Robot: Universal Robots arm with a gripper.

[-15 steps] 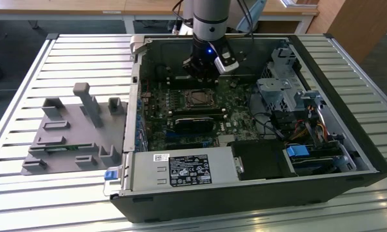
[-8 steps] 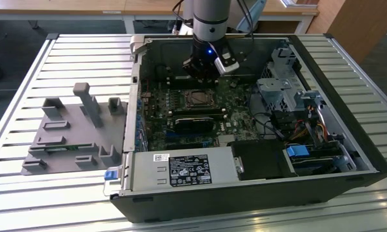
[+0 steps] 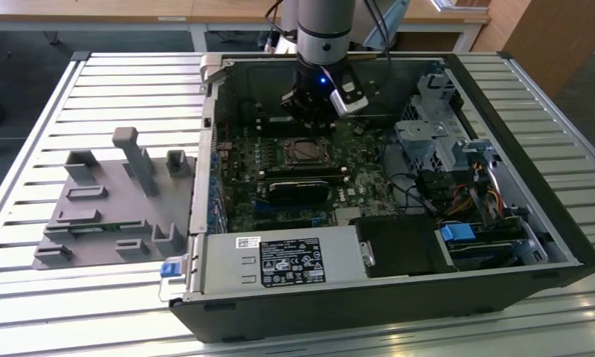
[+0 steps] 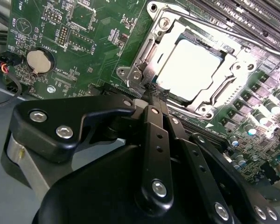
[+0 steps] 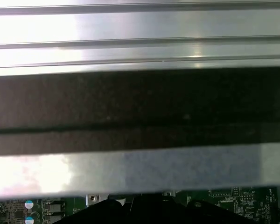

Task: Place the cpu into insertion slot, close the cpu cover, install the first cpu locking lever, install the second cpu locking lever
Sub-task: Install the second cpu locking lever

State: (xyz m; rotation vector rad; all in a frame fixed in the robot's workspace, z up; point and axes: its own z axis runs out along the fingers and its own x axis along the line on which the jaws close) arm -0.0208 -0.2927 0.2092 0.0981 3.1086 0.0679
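- Exterior view: an open computer case [image 3: 535, 223] lies on a slatted metal table [image 3: 39, 134], its green board [image 3: 367, 178] facing up. The arm [image 3: 323, 30] comes down from the top of the picture, and its gripper [image 3: 306, 117] hangs low inside the case, just beyond the slot [image 3: 303, 151] (a small square socket with a dark middle and a bright rim). Black memory slots [image 3: 300, 172] run just beside the socket on its nearer side. A labelled power supply [image 3: 282, 262] sits at the near edge of the case, and a grey fixture tray [image 3: 114, 201] with upright blocks lies on the table to the exterior view's left.
- Second wrist view: the gripper [image 4: 155, 93] fills the foreground, its black fingers [image 4: 151, 109] drawn together to a narrow tip with nothing between them. The tip hovers at the edge of the socket frame, beside a small metal latch piece [image 4: 139, 74]; contact cannot be told. The cpu [image 4: 189, 70] lies flat in the slot [image 4: 210, 105], its pale face bright with glare. The cover [image 4: 177, 35] frames it, silvery with a window middle, lying down around the chip. A coin battery [image 4: 39, 60] sits on the board, well apart.
- First wrist view: pale metal slats [image 5: 140, 28] above a dark band of case wall [image 5: 140, 107], with a strip of green board [image 5: 224, 198] at the edge.
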